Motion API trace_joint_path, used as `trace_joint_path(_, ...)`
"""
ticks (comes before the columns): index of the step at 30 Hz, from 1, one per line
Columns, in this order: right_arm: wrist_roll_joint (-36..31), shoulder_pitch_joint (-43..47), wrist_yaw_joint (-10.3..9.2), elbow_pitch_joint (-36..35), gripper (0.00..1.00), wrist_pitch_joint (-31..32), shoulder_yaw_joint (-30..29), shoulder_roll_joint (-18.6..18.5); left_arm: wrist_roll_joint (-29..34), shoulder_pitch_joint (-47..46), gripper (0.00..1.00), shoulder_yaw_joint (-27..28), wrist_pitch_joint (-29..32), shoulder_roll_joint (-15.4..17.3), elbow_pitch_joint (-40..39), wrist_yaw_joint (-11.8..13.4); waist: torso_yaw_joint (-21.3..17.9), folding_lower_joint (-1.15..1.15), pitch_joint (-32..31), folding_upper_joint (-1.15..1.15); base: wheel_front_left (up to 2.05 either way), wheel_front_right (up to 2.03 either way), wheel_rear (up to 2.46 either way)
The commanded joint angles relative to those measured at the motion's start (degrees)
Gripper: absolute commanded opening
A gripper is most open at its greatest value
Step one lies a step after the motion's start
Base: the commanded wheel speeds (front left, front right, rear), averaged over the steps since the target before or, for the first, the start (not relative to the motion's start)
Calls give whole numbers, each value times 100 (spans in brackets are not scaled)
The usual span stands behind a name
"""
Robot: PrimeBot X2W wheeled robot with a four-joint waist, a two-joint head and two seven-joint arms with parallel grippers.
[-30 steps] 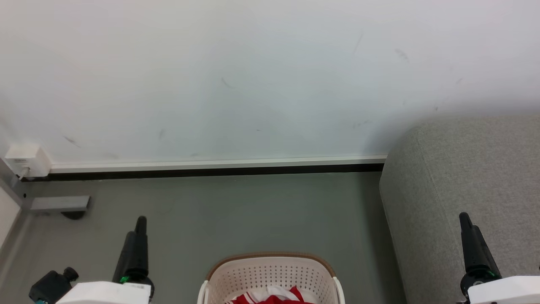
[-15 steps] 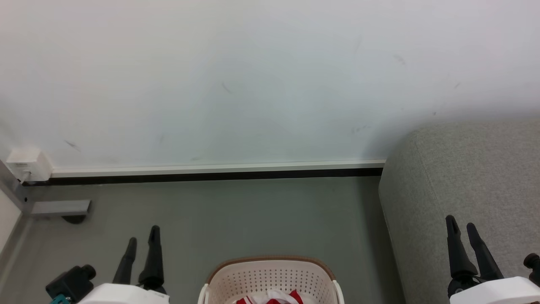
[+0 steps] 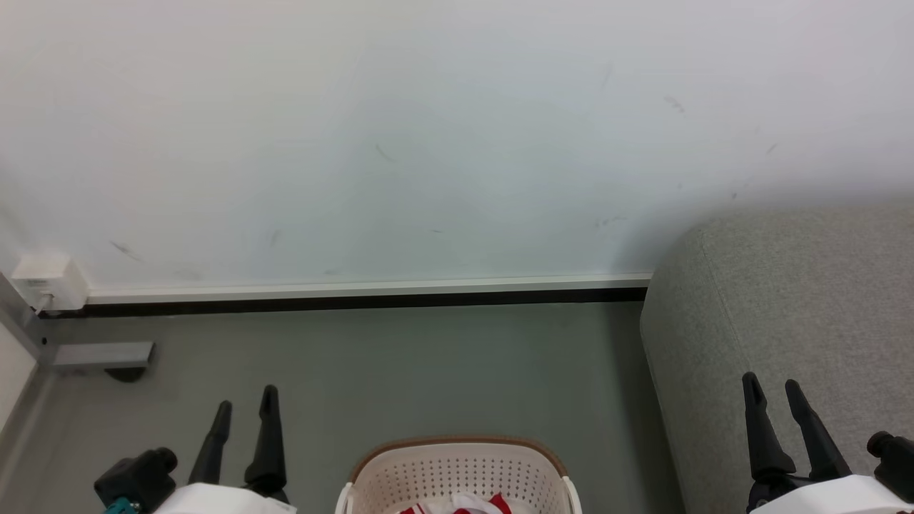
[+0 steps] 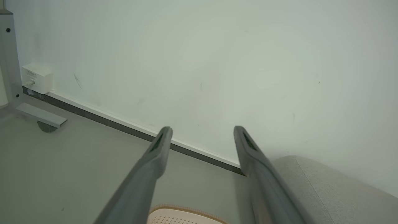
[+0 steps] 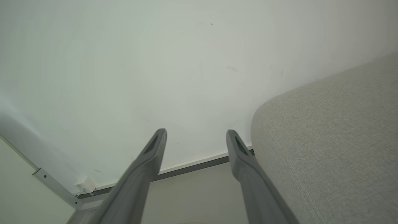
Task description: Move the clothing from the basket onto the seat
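The cream-white basket (image 3: 457, 467) with a tan rim sits on the floor at the bottom middle of the head view. A bit of red and white clothing (image 3: 464, 505) shows inside it. The light grey seat (image 3: 785, 300) fills the right side. My left gripper (image 3: 246, 403) hangs open to the left of the basket, empty. Over the seat's front, my right gripper (image 3: 772, 389) stands open and empty too. The left wrist view catches the basket's rim (image 4: 186, 211), the seat (image 4: 326, 193) and the open left gripper (image 4: 202, 133). The right wrist view has the right gripper (image 5: 196, 135) open beside the seat (image 5: 326, 140).
A white wall with a dark skirting strip (image 3: 357, 300) runs behind the grey floor. A white socket box (image 3: 46, 282) and a grey metal frame foot (image 3: 100, 355) stand at the far left. Open floor (image 3: 428, 371) lies between the basket and the wall.
Both grippers have turned at the wrist so that their two fingers now show side by side. The head camera has tipped slightly up, so the basket sits lower in the picture.
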Motion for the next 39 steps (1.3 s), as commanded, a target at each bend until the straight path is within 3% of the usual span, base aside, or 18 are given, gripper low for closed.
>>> trace_joint_path(1, -159, -71, 26, -11, 100, -65, 21, -54, 202, 27, 100, 3, -70, 70, -55, 20, -5, 0, -3, 0, 0, 0, 0)
trace_joint_path(39, -1656, -118, 30, 88, 100, -538, 220, -137, 2091, 59, 100, -107, -540, 49, -145, 180, -34, 0, -68, 0, 0, 0, 0)
